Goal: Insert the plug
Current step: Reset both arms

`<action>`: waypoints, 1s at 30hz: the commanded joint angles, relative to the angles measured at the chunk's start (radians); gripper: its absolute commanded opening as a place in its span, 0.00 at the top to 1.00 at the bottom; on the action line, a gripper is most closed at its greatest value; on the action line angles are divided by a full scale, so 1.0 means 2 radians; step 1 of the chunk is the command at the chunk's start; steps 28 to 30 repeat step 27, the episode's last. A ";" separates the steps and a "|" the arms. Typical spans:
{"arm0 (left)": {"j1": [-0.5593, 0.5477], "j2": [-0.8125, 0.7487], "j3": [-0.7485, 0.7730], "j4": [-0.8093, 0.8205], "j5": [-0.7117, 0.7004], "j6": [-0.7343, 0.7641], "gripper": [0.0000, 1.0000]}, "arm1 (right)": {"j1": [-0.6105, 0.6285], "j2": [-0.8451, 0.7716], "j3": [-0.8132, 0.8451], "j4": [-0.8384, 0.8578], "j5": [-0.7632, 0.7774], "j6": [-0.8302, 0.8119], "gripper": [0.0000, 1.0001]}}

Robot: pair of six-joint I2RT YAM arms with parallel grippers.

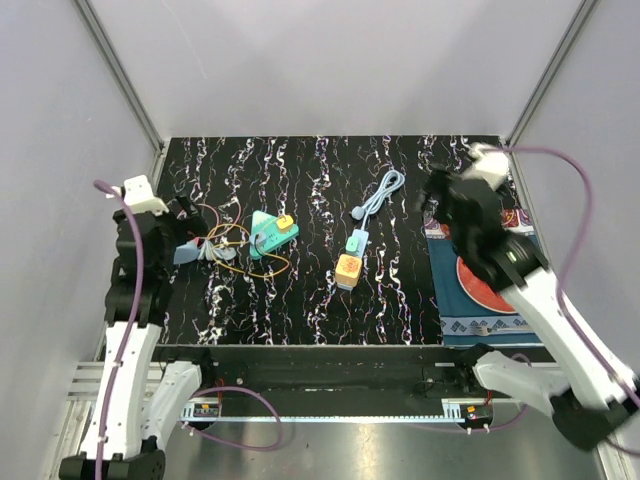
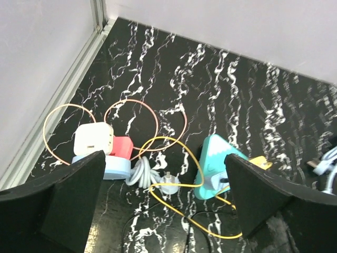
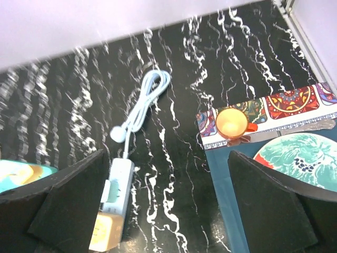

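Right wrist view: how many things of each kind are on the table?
Power strip: 1
Teal socket block: 1
Plugs: 3, orange plug, yellow plug and small pale teal plug
Cable: 1
Orange cup: 1
Plate: 1
Placemat: 1
Cutlery: at least 1
Total: at least 10

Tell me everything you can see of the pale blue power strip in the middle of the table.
The pale blue plastic power strip lies flat on the black white-veined tabletop, near its middle, long axis running roughly away from the arms. An orange cube adapter sits against its near end; whether it is plugged in is unclear. Its pale blue cable leaves the far end, folded into a long bundle, and ends in a rounded plug resting on the table. A small pale teal plug also sits on it, beyond the orange cube.
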 commanded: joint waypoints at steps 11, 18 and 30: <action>0.006 -0.191 0.097 -0.095 -0.033 -0.015 0.01 | 0.004 -0.389 -0.204 0.166 0.066 -0.078 0.00; 0.002 -0.240 0.093 -0.101 -0.079 -0.020 0.01 | 0.004 -0.415 -0.229 0.173 0.078 -0.116 0.00; -0.001 -0.242 0.083 -0.095 -0.084 -0.022 0.01 | 0.004 -0.422 -0.250 0.189 0.072 -0.130 0.00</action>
